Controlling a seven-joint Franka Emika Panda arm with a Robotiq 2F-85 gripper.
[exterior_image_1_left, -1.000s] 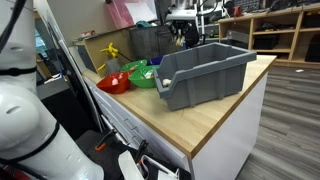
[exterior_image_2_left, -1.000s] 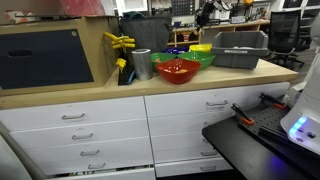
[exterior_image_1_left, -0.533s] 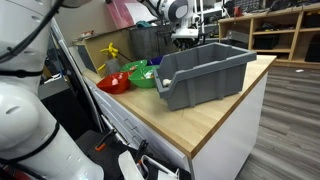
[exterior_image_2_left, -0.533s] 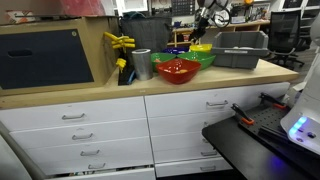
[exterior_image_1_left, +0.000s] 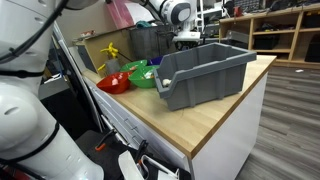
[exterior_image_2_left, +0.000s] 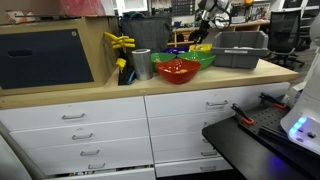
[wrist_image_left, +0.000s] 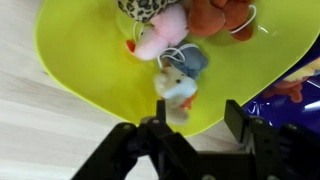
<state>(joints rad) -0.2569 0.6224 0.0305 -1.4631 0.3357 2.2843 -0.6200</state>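
Observation:
In the wrist view my gripper (wrist_image_left: 195, 125) is open and empty, just above the near rim of a yellow bowl (wrist_image_left: 90, 60). The bowl holds plush toys: a pink one (wrist_image_left: 160, 32), a brown one (wrist_image_left: 215, 15), a leopard-patterned one (wrist_image_left: 145, 8) and a small, blurred white-and-blue one (wrist_image_left: 177, 85) right in front of the fingers. In both exterior views the gripper (exterior_image_1_left: 185, 38) (exterior_image_2_left: 205, 22) hangs over the bowls at the back of the counter, above the yellow bowl (exterior_image_2_left: 201, 48).
A large grey bin (exterior_image_1_left: 205, 70) (exterior_image_2_left: 240, 48) stands beside the bowls. A green bowl (exterior_image_1_left: 143, 76), a red bowl (exterior_image_1_left: 113, 83) (exterior_image_2_left: 177, 70), a blue bowl (wrist_image_left: 295, 100) and a metal can (exterior_image_2_left: 141, 64) share the wooden counter (exterior_image_1_left: 215, 120). Drawers lie below it.
The gripper has dropped toward the yellow bowl. The bowls and bin have not moved.

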